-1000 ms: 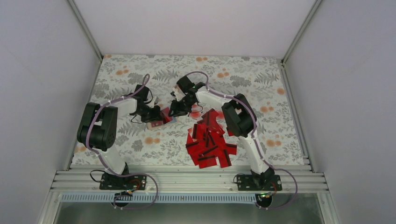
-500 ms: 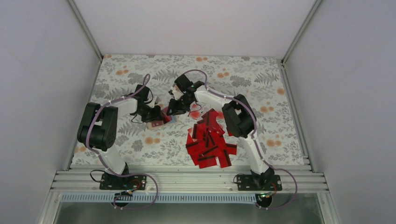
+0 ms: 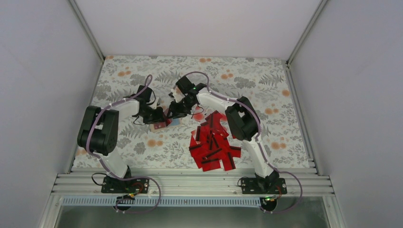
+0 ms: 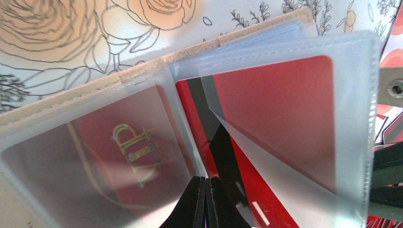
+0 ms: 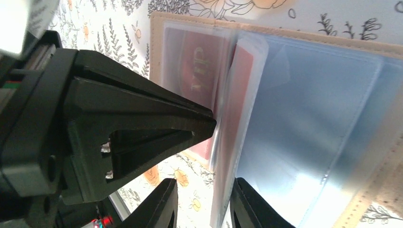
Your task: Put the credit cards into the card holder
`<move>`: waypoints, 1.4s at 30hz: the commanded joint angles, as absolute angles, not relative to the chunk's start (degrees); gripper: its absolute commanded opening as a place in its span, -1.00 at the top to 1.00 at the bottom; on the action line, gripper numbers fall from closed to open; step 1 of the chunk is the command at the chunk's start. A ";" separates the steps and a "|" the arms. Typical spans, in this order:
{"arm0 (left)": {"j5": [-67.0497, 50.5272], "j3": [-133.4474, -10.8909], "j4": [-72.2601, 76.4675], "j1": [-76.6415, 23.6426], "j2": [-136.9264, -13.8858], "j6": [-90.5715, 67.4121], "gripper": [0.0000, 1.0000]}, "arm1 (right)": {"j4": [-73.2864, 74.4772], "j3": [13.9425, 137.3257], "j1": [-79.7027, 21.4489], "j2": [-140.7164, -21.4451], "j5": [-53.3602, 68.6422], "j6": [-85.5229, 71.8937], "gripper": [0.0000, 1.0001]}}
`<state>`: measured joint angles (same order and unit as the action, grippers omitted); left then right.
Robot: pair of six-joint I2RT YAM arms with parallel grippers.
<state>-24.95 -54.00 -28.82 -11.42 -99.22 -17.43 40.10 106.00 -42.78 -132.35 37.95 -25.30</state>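
The tan card holder (image 3: 157, 127) lies open on the cloth, its clear sleeves showing in the left wrist view (image 4: 142, 66). One sleeve holds a red VIP card (image 4: 128, 147). A raised sleeve holds another red card (image 4: 280, 104), with a black stripe on it. My left gripper (image 4: 207, 179) is shut, its tips touching the sleeves at the fold. My right gripper (image 5: 204, 183) is open, with the raised sleeve's edge (image 5: 240, 95) standing between its fingers. The two grippers meet over the holder in the top view, left gripper (image 3: 161, 115) beside right gripper (image 3: 172, 112). A pile of red credit cards (image 3: 214, 142) lies to the right.
The floral cloth (image 3: 266, 85) covers the table between white walls. An aluminium rail (image 3: 190, 183) runs along the near edge. The left gripper's black fingers (image 5: 142, 133) fill the left of the right wrist view, close to my right fingers.
My right gripper has shifted slightly left, closer onto the holder. The left gripper and the card pile have not visibly moved.
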 commanded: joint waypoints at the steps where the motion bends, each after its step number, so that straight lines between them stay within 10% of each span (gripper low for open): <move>1: -22.50 -55.76 -30.90 -11.50 -95.97 -18.28 0.95 | 39.30 107.97 -43.85 -130.42 40.20 -25.22 0.42; 34: -9.55 -49.90 -42.06 -1.52 -72.88 -20.27 0.88 | 34.71 116.52 -46.89 -139.98 50.66 -27.19 0.32; 42: -7.08 -51.50 -41.61 -0.59 -66.73 -20.87 0.44 | 37.90 118.66 -46.85 -137.87 48.94 -24.03 0.33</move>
